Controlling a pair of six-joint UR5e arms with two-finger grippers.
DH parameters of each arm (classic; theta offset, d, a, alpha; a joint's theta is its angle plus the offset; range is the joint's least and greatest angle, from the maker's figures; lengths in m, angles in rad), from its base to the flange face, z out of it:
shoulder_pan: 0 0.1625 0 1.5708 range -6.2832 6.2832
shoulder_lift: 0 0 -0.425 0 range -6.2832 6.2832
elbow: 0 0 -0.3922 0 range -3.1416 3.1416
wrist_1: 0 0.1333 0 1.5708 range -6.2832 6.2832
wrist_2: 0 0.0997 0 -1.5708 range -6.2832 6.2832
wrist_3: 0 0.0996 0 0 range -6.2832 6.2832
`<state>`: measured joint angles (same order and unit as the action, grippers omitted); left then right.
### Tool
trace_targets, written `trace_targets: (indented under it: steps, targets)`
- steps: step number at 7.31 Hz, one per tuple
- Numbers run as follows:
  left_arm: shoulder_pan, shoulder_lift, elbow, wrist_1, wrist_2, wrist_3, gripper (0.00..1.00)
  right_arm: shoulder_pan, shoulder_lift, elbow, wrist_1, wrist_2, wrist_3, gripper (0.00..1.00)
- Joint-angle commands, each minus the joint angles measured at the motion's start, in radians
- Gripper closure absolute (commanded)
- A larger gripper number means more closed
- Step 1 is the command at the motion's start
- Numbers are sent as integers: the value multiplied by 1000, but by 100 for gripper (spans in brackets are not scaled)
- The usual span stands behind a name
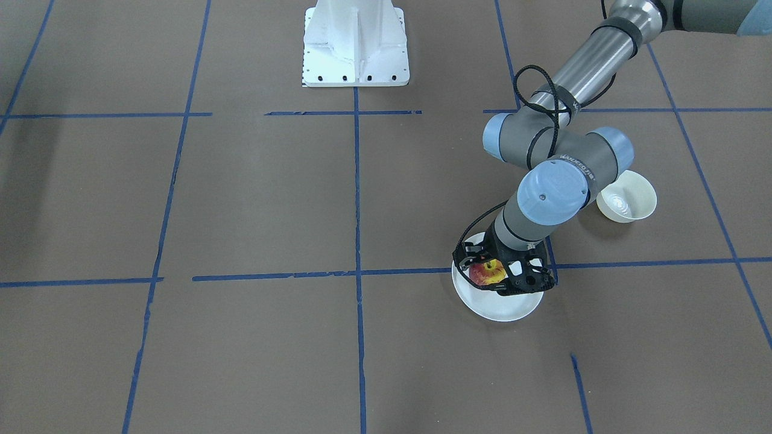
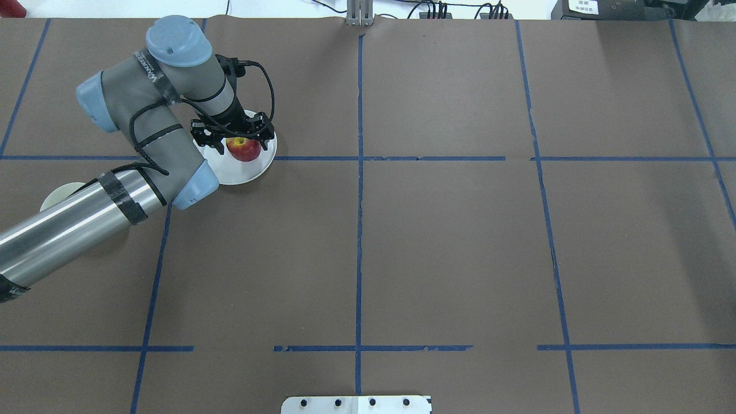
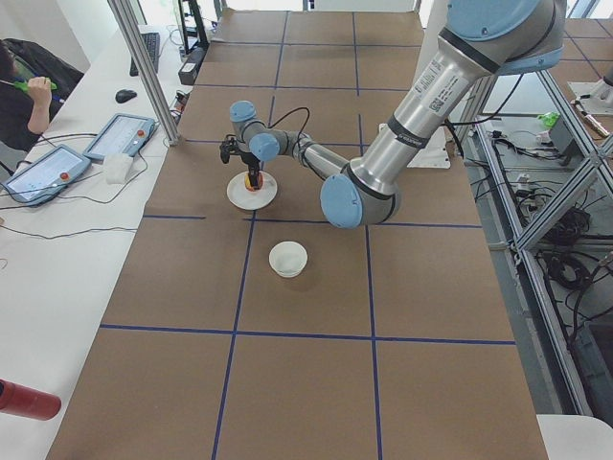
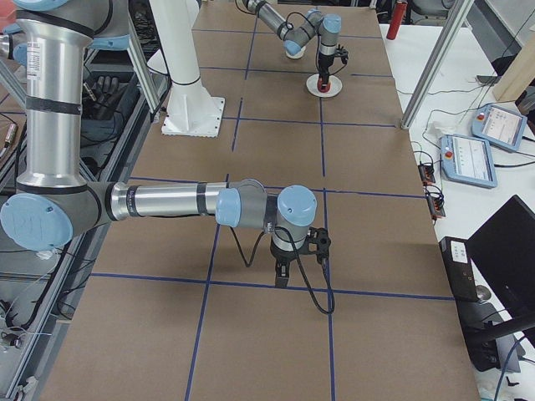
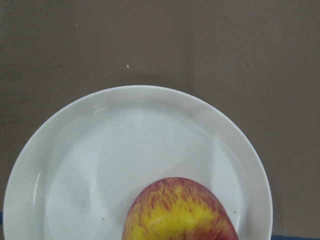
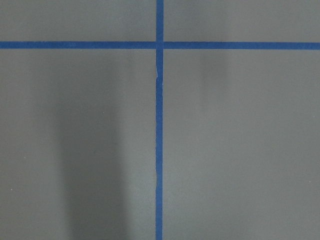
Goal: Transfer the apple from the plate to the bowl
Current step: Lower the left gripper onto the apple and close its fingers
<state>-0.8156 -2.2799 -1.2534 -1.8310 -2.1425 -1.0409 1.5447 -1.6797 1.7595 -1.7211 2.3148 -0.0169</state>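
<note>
The red and yellow apple [image 1: 486, 274] lies on the white plate [image 1: 506, 306], near its middle. My left gripper [image 1: 500, 276] is low over the plate with its fingers spread on either side of the apple; it looks open. In the overhead view the gripper [image 2: 234, 139] straddles the apple [image 2: 244, 149] on the plate [image 2: 241, 172]. The left wrist view shows the apple [image 5: 180, 212] resting on the plate [image 5: 100, 150]. The cream-white bowl [image 1: 627, 199] stands empty nearer the robot, beside the left arm. My right gripper [image 4: 282, 276] shows only in the exterior right view; it is open.
The left arm hangs partly over the bowl [image 2: 60, 194] in the overhead view. The robot's white base [image 1: 356, 45] stands at the table's middle edge. Blue tape lines cross the brown table. The right wrist view shows only bare table and tape.
</note>
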Motion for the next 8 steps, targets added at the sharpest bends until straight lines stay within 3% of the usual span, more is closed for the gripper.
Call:
trace_targets:
  steps: [1, 7, 8]
  targets:
    - [6, 3, 3, -10, -1, -2, 0, 0, 0, 0, 0, 0, 0, 0]
    - [4, -1, 26, -24, 3, -1, 0, 0, 0, 0, 0, 0, 0, 0]
    - [4, -1, 26, -24, 3, -1, 10, 0, 0, 0, 0, 0, 0, 0]
